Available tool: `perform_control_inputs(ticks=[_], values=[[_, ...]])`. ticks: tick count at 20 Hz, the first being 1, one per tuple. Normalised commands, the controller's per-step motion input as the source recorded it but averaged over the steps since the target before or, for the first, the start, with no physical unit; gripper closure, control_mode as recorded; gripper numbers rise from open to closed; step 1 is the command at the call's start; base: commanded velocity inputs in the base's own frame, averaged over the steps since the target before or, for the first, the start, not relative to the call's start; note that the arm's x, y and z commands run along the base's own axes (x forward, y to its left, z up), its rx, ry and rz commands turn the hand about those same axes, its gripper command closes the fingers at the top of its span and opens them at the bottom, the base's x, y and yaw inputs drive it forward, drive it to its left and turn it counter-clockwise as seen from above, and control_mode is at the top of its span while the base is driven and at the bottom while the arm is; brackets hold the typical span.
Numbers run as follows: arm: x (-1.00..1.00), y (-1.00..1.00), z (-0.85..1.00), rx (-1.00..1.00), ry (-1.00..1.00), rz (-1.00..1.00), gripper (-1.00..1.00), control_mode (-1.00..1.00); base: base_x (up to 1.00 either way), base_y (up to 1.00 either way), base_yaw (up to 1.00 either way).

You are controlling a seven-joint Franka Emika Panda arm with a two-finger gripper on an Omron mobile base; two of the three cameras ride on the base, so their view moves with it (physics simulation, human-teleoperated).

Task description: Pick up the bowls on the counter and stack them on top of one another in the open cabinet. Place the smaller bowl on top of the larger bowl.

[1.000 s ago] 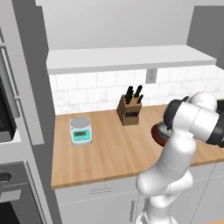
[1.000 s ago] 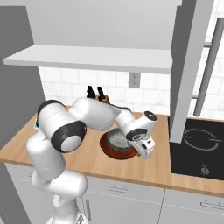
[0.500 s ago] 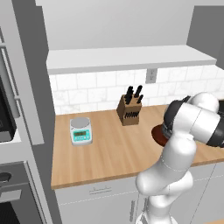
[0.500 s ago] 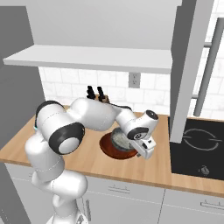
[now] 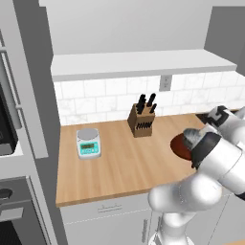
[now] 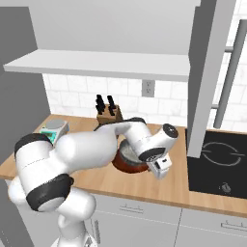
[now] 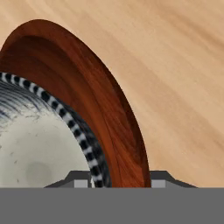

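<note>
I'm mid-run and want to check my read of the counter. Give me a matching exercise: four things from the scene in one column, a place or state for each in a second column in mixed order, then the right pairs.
Things:
1. grey bowl
2. brown bowl
3. kitchen scale
4. knife block

Places or states:
A. stands by the tiled wall, under the outlet
B. sits inside another bowl
C. stands alone toward the counter's left end
D. is being lifted off the wood counter, tilted, with the gripper holding its rim

Pairs: 1-B, 2-D, 3-C, 4-A
</note>
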Motion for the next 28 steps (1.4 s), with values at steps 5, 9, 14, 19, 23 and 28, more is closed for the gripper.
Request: perform_control_inputs(ticks=[5,9,14,19,23,28], values=[[-0.44,0.56,0.47,0.0,-0.12,-0.23,1.0,-1.0,0.0,0.0,0.0],[-0.52,0.52,0.62,0.0,-0.13,-0.25,1.0,-1.0,0.0,0.0,0.0],[-0.51,0.45,0.65,0.0,-0.11,-0.3,1.0,-1.0,0.0,0.0,0.0],[-0.49,0.36,0.79,0.0,-0.13,-0.29,1.0,-1.0,0.0,0.0,0.0],[-0.47,0.01,1.0,0.0,-0.11,-0.16,1.0,-1.0,0.0,0.0,0.0],[-0.41,0.0,1.0,0.0,-0.1,-0.02,1.0,-1.0,0.0,0.0,0.0]])
